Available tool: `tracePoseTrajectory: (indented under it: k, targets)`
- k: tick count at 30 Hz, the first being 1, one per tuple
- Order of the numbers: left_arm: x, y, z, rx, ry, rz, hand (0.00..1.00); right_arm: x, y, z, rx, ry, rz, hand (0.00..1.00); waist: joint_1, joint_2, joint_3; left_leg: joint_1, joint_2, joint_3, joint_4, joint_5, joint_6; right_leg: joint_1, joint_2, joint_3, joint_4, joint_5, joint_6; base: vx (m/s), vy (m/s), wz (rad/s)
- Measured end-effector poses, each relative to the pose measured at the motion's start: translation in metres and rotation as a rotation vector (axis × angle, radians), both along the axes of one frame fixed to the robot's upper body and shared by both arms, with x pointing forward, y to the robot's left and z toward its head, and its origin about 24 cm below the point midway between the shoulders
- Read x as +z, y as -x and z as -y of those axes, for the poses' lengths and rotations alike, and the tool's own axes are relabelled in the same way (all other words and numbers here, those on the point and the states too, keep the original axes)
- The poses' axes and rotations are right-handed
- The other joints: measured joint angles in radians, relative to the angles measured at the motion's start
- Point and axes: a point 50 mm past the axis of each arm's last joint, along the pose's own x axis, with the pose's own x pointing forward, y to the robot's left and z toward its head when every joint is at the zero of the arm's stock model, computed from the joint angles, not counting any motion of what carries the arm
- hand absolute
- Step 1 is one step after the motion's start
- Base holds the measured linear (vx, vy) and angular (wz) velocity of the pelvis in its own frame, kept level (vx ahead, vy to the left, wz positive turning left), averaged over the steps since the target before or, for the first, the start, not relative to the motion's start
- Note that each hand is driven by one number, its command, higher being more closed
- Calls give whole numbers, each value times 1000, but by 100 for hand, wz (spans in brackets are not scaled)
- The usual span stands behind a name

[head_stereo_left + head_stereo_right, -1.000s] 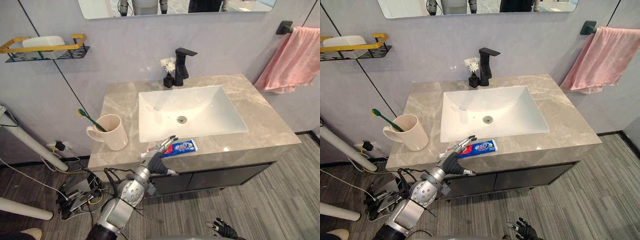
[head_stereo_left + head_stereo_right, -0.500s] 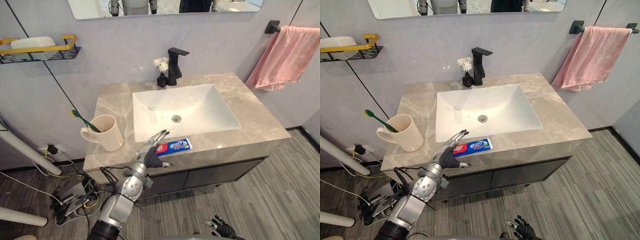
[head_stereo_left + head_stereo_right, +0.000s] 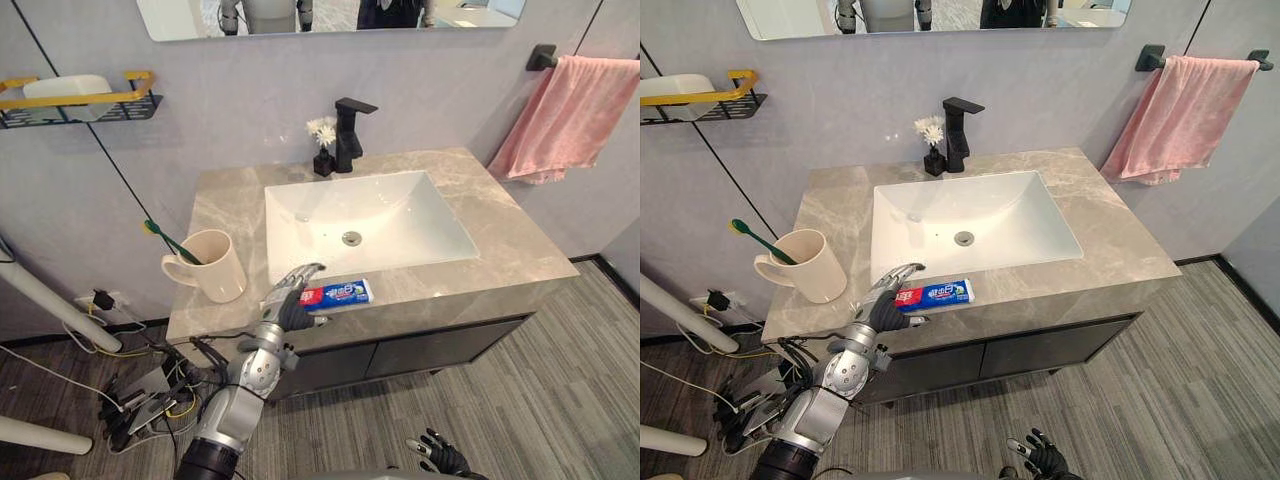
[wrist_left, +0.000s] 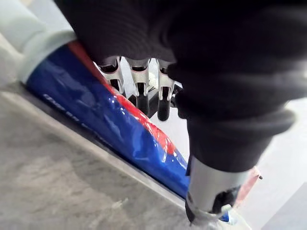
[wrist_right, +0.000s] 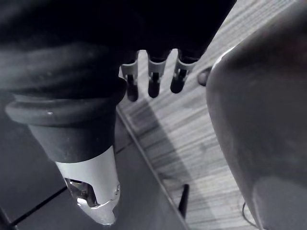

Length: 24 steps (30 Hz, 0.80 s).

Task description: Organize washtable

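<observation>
Your left hand (image 3: 289, 303) is at the near edge of the countertop (image 3: 510, 250), a little left of centre, resting over the left end of the toothpaste tube (image 3: 340, 293). In the left wrist view its fingers (image 4: 139, 91) are on the far side of the tube while the thumb (image 4: 211, 191) sits on the near side. The hand is wide and set astride the tube, not curled round it. I cannot tell whether the tips press against it.

The tube lies flat on the narrow strip of counter between the white basin (image 3: 400, 215) and the near edge. It runs left to right, with its blue and red body sticking out to the right of your hand.

To the left stands a cream mug (image 3: 215, 268), handle turned left, with a green toothbrush (image 3: 168, 238) leaning out of it to the far left. At the far rim of the basin you have the black faucet (image 3: 349, 130), with a small dark vase of white flowers (image 3: 322, 150) just beside it on its left.

A pink towel (image 3: 570, 115) hangs on the wall at the far right. At the far left, a yellow-railed shelf (image 3: 90, 100) holds a white soap bar (image 3: 65, 85).

Your right hand (image 3: 440, 457) hangs low over the grey floor (image 3: 560, 400), fingers loose and spread, holding nothing.
</observation>
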Motion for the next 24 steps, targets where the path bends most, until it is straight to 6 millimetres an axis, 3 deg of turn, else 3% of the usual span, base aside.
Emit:
tracePoseTrajectory:
  k: [7, 24]
  targets:
    - [1, -13, 3, -1, -2, 5, 100, 0, 1, -1, -2, -1, -1, 0, -1, -1, -1, 0, 0, 1, 0, 0, 0, -2, 0, 2, 0, 0, 0, -20, -14, 0]
    - [-5, -12, 0, 17, -7, 9, 100, 2, 1, 4, -9, 19, 27, 0, -7, 10, -8, -24, -2, -8, 7, -1, -1, -20, 0, -1, 0, 1, 1, -10, -8, 0]
